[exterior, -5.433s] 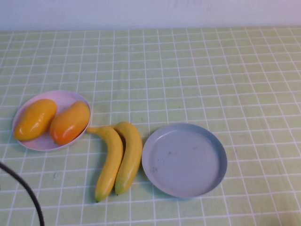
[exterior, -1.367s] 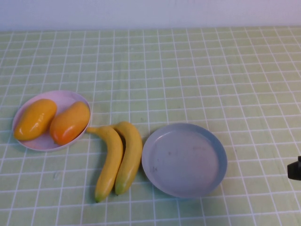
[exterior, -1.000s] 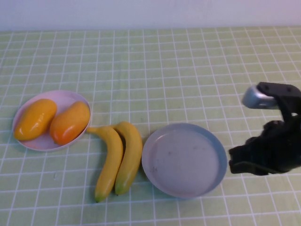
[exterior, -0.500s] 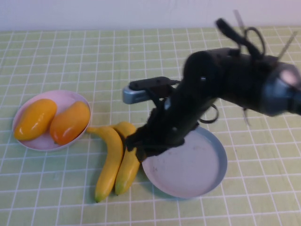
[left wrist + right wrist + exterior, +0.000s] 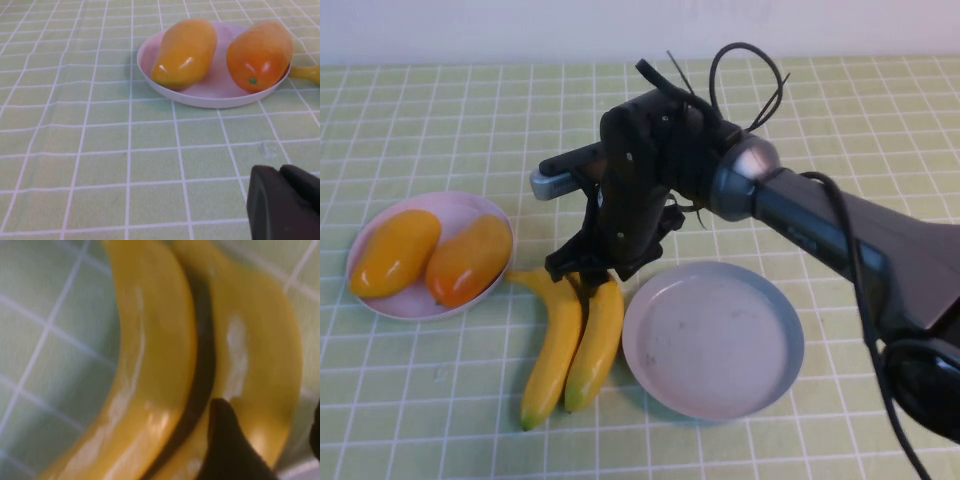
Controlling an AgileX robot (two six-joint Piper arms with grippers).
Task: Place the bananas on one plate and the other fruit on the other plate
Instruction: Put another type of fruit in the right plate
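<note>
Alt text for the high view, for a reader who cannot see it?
The right gripper, open, hangs over two bananas on a green checked cloth. Beside them sit a bare grey plate and a pink plate with two mangoes.

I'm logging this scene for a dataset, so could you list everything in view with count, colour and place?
bananas: two, yellow, side by side on the cloth between the plates
mangoes: two, orange-yellow, on the pink plate
pink plate: one, pale pink, robot's left side
grey plate: one, grey-blue, nothing on it, right of the bananas
cloth: one, green with white grid, covering the table
left pincer: black, shut, low over the cloth near the pink plate
right pincer: black, open, down over the far ends of the bananas
</note>
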